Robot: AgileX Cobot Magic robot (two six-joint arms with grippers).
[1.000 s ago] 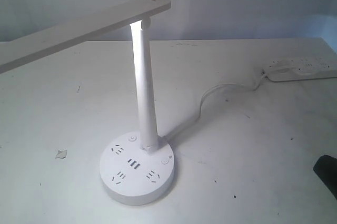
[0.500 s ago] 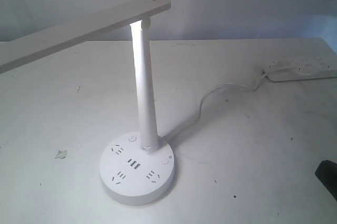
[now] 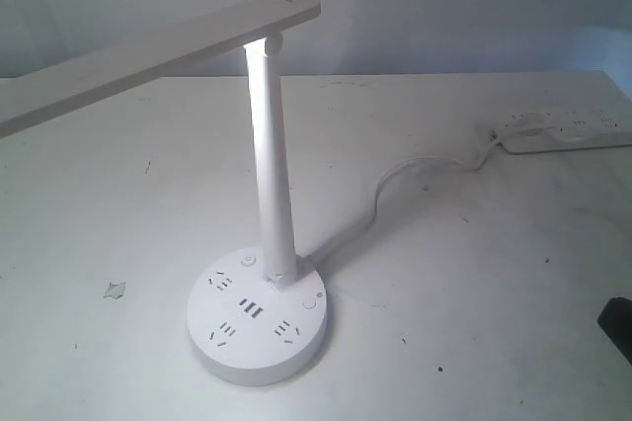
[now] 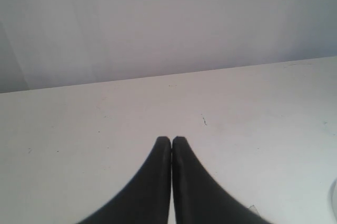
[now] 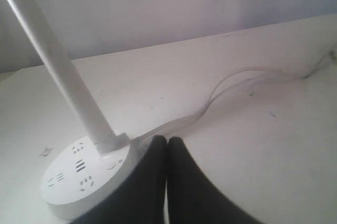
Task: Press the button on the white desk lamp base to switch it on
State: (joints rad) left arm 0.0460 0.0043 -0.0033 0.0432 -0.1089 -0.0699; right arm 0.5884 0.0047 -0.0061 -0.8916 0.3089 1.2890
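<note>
The white desk lamp base (image 3: 259, 344) sits at the front middle of the table, with dark socket slots, three USB slots and an upright pole (image 3: 272, 174). Two small round buttons (image 3: 309, 303) flank the pole's foot. My right gripper (image 3: 614, 324) shows only as a dark tip at the right edge, well away from the base. In the right wrist view it (image 5: 167, 140) is shut and empty, its fingertips high above the table, short of the base (image 5: 66, 196). My left gripper (image 4: 171, 140) is shut over bare table; it is out of the exterior view.
The long flat lamp head (image 3: 148, 55) reaches left over the table. A white cable (image 3: 415, 172) runs from the base to a power strip (image 3: 568, 129) at the back right. A small scrap (image 3: 116, 290) lies left of the base.
The right gripper's dark tip has slid slightly to the right, further out of the exterior view. The lamp has not moved.
</note>
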